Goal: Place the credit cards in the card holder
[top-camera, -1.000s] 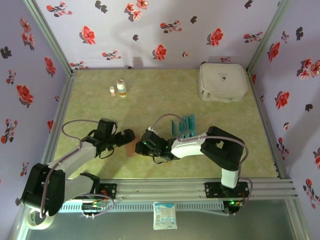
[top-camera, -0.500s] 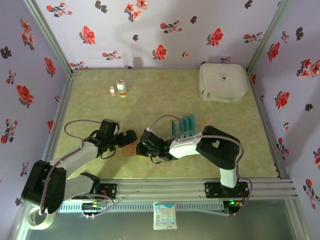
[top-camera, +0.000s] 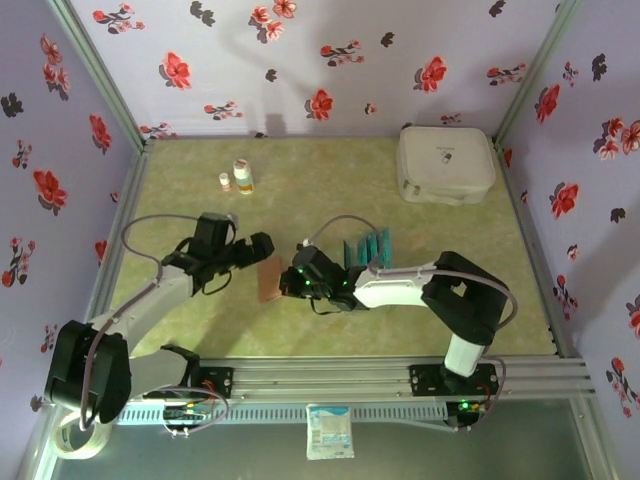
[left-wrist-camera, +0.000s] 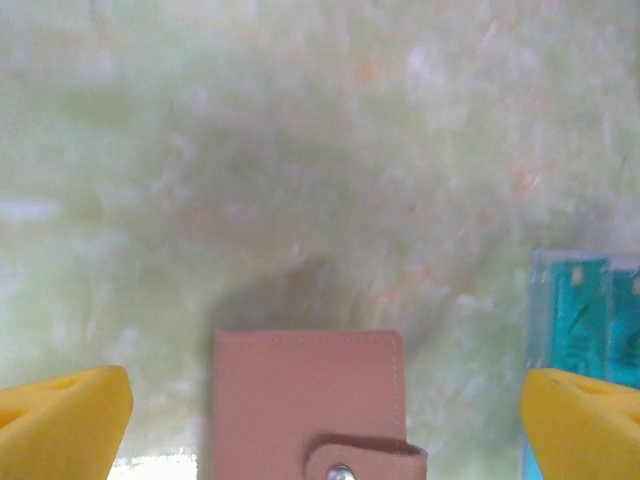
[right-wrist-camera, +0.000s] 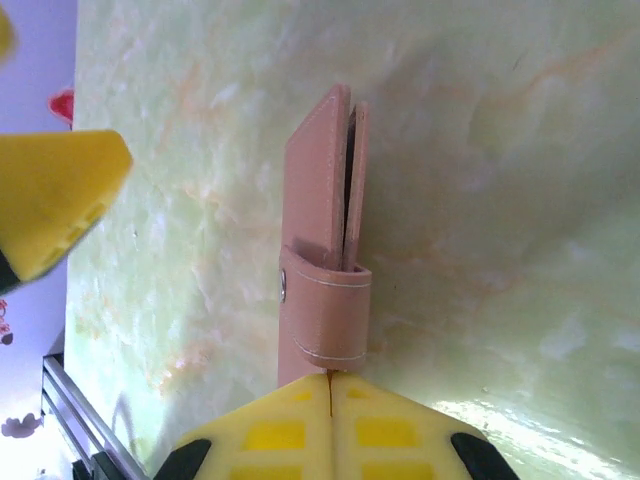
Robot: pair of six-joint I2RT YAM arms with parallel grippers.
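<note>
Over the table (top-camera: 330, 190), the card holder (top-camera: 268, 277) is pinched tight by the right gripper (right-wrist-camera: 330, 385) — the left gripper (top-camera: 257, 247) is spread wide, nothing held.

i can read nothing here. the white case (top-camera: 446, 165) has a faint small mark on its lid, too tiny to make out. the two little bottles (top-camera: 243, 177) at the back wear labels, but their print is a blur. the white packet (top-camera: 329, 432) at the near edge shows bluish print, which i can't read either. in my left wrist view the teal cards (left-wrist-camera: 590, 315) carry dark marks, smeared past reading.
</note>
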